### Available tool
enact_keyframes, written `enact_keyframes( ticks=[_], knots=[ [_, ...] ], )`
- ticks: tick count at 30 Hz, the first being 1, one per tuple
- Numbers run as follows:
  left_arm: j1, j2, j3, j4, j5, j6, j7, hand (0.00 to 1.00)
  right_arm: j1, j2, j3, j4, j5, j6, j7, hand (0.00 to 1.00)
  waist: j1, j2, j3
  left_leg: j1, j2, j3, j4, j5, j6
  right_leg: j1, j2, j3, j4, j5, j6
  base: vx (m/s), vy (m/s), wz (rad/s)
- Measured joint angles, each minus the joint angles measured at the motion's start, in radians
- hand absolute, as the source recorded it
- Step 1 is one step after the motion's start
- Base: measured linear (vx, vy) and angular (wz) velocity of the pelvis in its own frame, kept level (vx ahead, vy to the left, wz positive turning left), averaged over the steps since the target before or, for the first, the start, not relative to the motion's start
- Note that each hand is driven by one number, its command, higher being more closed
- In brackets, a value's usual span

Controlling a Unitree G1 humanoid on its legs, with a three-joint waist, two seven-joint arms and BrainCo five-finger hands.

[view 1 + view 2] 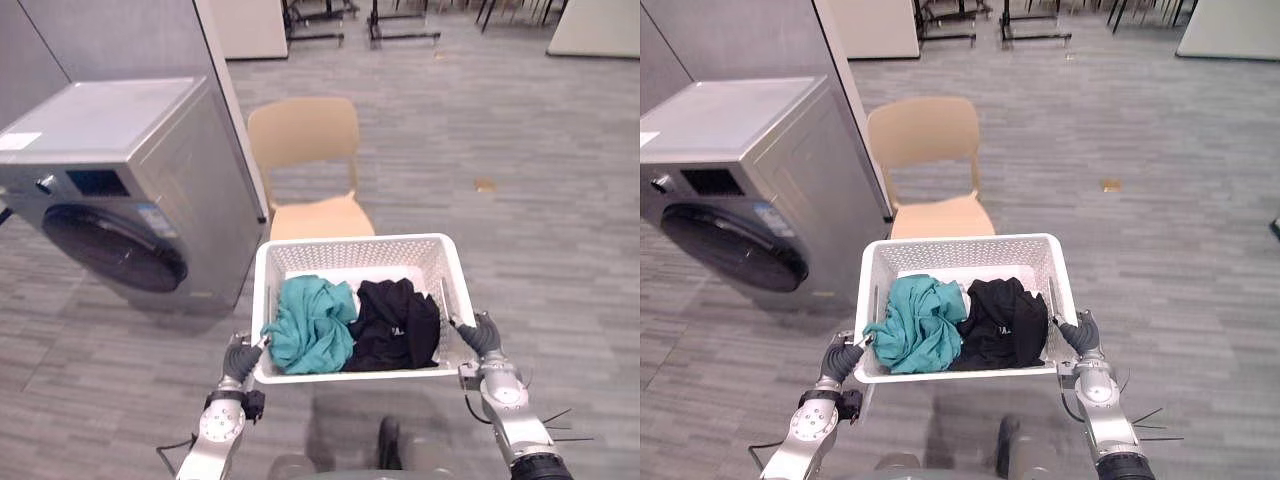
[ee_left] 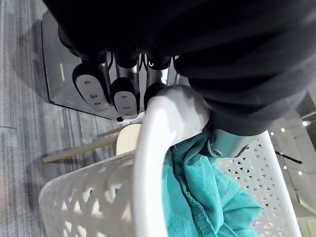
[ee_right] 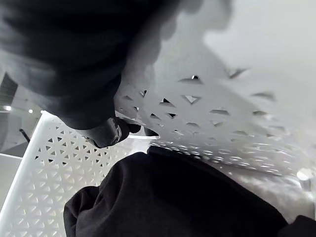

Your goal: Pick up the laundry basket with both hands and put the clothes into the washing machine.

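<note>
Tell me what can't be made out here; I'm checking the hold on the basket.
Right hand: how it holds the laundry basket; right wrist view, dark cover and basket wall block it.
What lies under the teal garment and black garment: eye views, they cover it.
Washing machine: left side cut off by eye views' edge.

Grey plank floor (image 1: 520,120), a beige chair (image 1: 303,135) mid-room — white panels (image 1: 250,25) at the far end.

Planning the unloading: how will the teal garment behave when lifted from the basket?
Probably floppy: the teal garment lies crumpled in soft folds. It presses against the black garment, so it may drag that along.
</note>
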Motion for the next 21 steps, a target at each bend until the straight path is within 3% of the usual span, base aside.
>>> enact_keyframes(
  ticks=[2,4,5,6,7,8,9,11,12,13,15,16,17,18,20,21],
  knots=[
    [0.030,-0.004,0.004,-0.010,-0.002,-0.004,-0.001,1.00,-0.020,0.000,0.003,-0.012,-0.001,-0.015,0.000,1.00,0.004,-0.014,0.006,-0.095,-0.019,0.037,-0.199,-0.051,0.000,0.081,-0.005,0.041,-0.079,-0.004,0.012,0.51,0.076,-0.43],
    [0.030,-0.012,0.013,-0.011,-0.002,-0.004,-0.006,1.00,-0.037,-0.001,0.006,-0.009,-0.002,-0.015,0.000,1.00,0.011,-0.020,0.011,-0.140,-0.070,0.039,-0.482,-0.047,-0.005,0.113,-0.033,0.069,-0.110,-0.018,0.035,0.42,0.174,-0.39],
    [0.030,-0.014,0.013,-0.013,-0.002,-0.004,-0.009,1.00,-0.037,-0.004,0.006,-0.009,-0.002,-0.015,0.000,1.00,0.011,-0.037,0.021,-0.134,-0.106,0.033,-0.665,-0.022,-0.030,0.124,-0.057,0.075,-0.119,-0.028,0.052,0.36,0.216,-0.19],
    [0.033,-0.018,0.013,-0.015,-0.002,-0.005,-0.013,1.00,-0.035,-0.010,0.006,-0.007,-0.002,-0.015,0.000,1.00,0.002,-0.031,0.018,-0.123,-0.130,0.028,-0.858,0.026,-0.065,0.138,-0.071,0.071,-0.136,-0.040,0.079,0.34,0.226,-0.08],
    [0.038,-0.021,0.013,-0.014,-0.003,-0.004,-0.015,1.00,-0.031,-0.010,0.008,-0.002,-0.002,-0.015,0.000,1.00,-0.001,-0.016,0.012,-0.101,-0.140,0.036,-0.939,0.148,-0.054,0.167,-0.077,0.075,-0.156,-0.052,0.101,0.36,0.224,0.01],
    [0.039,-0.018,0.014,-0.015,-0.003,-0.003,-0.015,1.00,-0.030,-0.005,0.010,0.003,-0.002,-0.015,-0.001,1.00,-0.003,-0.029,0.011,-0.087,-0.161,0.051,-0.953,0.193,-0.016,0.195,-0.094,0.073,-0.176,-0.052,0.122,0.44,0.256,0.09],
    [0.035,-0.017,0.015,-0.015,-0.003,-0.003,-0.015,1.00,-0.029,-0.005,0.009,0.003,-0.002,-0.015,-0.001,1.00,-0.002,-0.051,0.008,-0.089,-0.192,0.051,-0.948,0.186,0.005,0.205,-0.124,0.067,-0.190,-0.061,0.141,0.46,0.262,0.23],
    [0.031,-0.017,0.014,-0.016,-0.003,0.000,-0.017,1.00,-0.025,-0.006,0.006,0.003,-0.002,-0.015,-0.001,1.00,0.000,-0.086,0.007,-0.098,-0.247,0.045,-0.892,0.129,0.078,0.228,-0.179,0.039,-0.178,-0.084,0.180,0.47,0.278,0.30],
    [0.034,-0.017,0.012,-0.016,-0.003,0.001,-0.018,1.00,-0.019,-0.006,0.006,0.003,-0.002,-0.015,-0.001,1.00,0.002,-0.088,0.005,-0.093,-0.256,0.046,-0.881,0.108,0.082,0.229,-0.190,0.031,-0.154,-0.094,0.195,0.39,0.210,0.23],
    [0.038,-0.016,0.012,-0.016,-0.003,0.001,-0.019,1.00,-0.011,-0.005,0.006,0.003,-0.002,-0.015,-0.001,1.00,0.004,-0.087,0.005,-0.074,-0.267,0.048,-0.878,0.087,0.089,0.211,-0.207,0.022,-0.074,-0.117,0.225,0.36,0.195,0.19],
    [0.042,0.008,0.010,-0.021,-0.003,0.001,-0.032,1.00,-0.003,0.009,0.007,0.011,-0.004,-0.016,0.001,1.00,0.000,-0.088,0.003,-0.017,-0.298,0.033,-0.906,0.059,0.102,0.030,-0.267,0.017,0.380,-0.166,0.279,0.35,0.212,0.27],
    [0.041,0.020,0.009,-0.021,-0.003,0.002,-0.036,1.00,-0.003,0.017,0.006,0.017,-0.008,-0.016,0.001,1.00,-0.004,-0.095,0.003,0.003,-0.312,0.027,-0.919,0.058,0.104,-0.018,-0.287,0.016,0.489,-0.171,0.280,0.31,0.148,0.37],
    [0.039,0.039,0.004,-0.020,-0.003,0.005,-0.039,1.00,0.000,0.029,0.006,0.039,-0.012,-0.015,0.001,1.00,-0.006,-0.104,0.000,0.051,-0.332,0.019,-0.948,0.058,0.105,-0.079,-0.309,0.012,0.638,-0.181,0.264,0.33,0.103,0.41],
    [0.036,0.045,0.004,-0.021,-0.003,0.005,-0.039,1.00,0.008,0.038,0.006,0.050,-0.012,-0.016,0.000,1.00,-0.007,-0.103,0.000,0.099,-0.344,0.005,-0.983,0.059,0.105,-0.108,-0.308,0.004,0.676,-0.211,0.236,0.39,0.100,0.43],
    [0.030,0.057,0.004,-0.020,-0.002,0.005,-0.039,1.00,0.011,0.044,0.008,0.060,-0.012,-0.016,0.000,1.00,-0.009,-0.103,-0.001,0.145,-0.355,-0.018,-1.027,0.059,0.104,-0.152,-0.290,-0.025,0.623,-0.250,0.195,0.31,0.046,0.39],
    [0.023,0.061,0.004,-0.020,-0.002,0.005,-0.039,1.00,0.011,0.047,0.009,0.068,-0.012,-0.018,0.000,1.00,-0.015,-0.102,-0.002,0.150,-0.355,-0.038,-1.033,0.059,0.103,-0.180,-0.258,-0.029,0.526,-0.268,0.184,0.24,-0.009,0.45]
  ],
)
